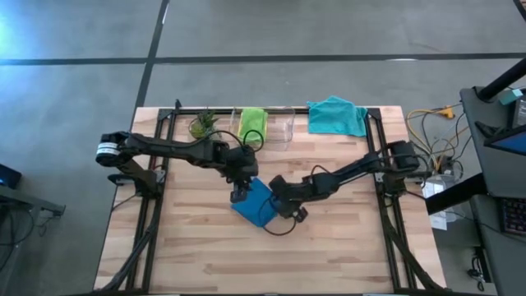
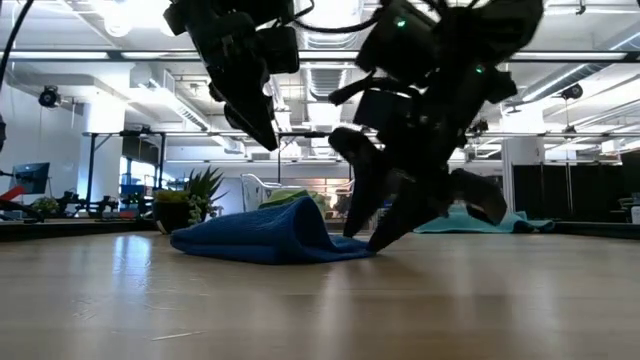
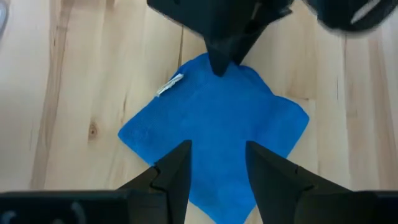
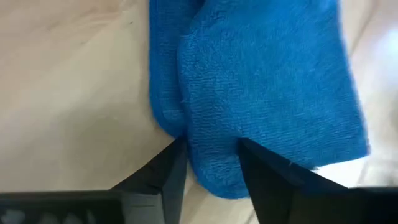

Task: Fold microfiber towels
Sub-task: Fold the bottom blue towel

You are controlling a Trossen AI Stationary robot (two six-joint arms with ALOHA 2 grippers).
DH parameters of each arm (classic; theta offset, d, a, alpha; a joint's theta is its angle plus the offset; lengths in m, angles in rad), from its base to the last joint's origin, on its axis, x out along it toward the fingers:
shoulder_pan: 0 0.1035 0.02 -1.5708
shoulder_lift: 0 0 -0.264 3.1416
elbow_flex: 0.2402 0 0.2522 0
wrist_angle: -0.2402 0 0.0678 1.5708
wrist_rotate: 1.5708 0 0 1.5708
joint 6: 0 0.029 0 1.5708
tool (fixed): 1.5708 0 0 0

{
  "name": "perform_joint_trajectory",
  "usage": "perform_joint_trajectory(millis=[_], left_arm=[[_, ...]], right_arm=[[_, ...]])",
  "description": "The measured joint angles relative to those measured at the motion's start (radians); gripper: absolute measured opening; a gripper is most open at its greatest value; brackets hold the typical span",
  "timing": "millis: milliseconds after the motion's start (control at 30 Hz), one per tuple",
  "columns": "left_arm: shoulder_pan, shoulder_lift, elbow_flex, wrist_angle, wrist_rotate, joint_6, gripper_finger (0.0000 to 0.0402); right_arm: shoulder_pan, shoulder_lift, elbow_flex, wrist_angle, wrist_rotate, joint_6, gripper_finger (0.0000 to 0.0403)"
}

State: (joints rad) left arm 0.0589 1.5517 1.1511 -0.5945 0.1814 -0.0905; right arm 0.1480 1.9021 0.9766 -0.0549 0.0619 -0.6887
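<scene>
1. Blue towel [image 1: 253, 202]: solid bright blue, small white tag [image 3: 169, 85].
2. Teal towel [image 1: 338, 115]: plain teal.
3. Lime towel [image 1: 251, 123]: plain lime green.
4. Table [image 1: 197, 247]: pale wood planks, visible grain, a few brown knots.
5. Arms: black, left one with a white band.
6. Plant [image 1: 203, 125]: green leaves.
7. Floor: grey, dark seam lines.

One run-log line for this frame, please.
stage: folding | folded blue microfiber towel on table centre | left gripper open above | right gripper open at edge
</scene>
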Motion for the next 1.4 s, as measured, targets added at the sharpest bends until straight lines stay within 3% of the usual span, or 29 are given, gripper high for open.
perform_joint_trajectory(millis=[200, 367, 567, 800, 1033, 1200, 1400], left_arm=[[0.000, 0.000, 0.000, -0.026, 0.000, -0.035, 0.0135], [-0.001, 0.000, 0.000, -0.026, 0.000, -0.036, 0.0135], [-0.001, -0.006, 0.003, -0.026, 0.024, -0.065, 0.0135], [-0.002, -0.055, 0.010, 0.024, 0.063, -0.145, 0.0134], [-0.002, -0.116, 0.010, 0.370, 0.059, -0.228, 0.0134], [-0.002, -0.137, 0.012, 0.637, -0.036, -0.322, 0.0134], [-0.001, -0.139, 0.021, 0.652, -0.102, -0.357, 0.0134]], right_arm=[[-0.016, 0.058, 0.096, -0.196, 0.001, 0.117, 0.0087], [-0.017, -0.012, 0.098, -0.277, 0.022, 0.154, 0.0018], [-0.026, -0.158, 0.177, -0.531, 0.023, 0.347, 0.0010], [-0.055, -0.314, 0.284, -0.695, -0.085, 0.810, 0.0009], [-0.092, -0.410, 0.406, -0.697, -0.087, 1.156, 0.0009], [-0.111, -0.413, 0.484, -0.711, -0.058, 1.231, 0.0009], [-0.142, -0.412, 0.523, -0.728, -0.008, 1.265, 0.0009]])
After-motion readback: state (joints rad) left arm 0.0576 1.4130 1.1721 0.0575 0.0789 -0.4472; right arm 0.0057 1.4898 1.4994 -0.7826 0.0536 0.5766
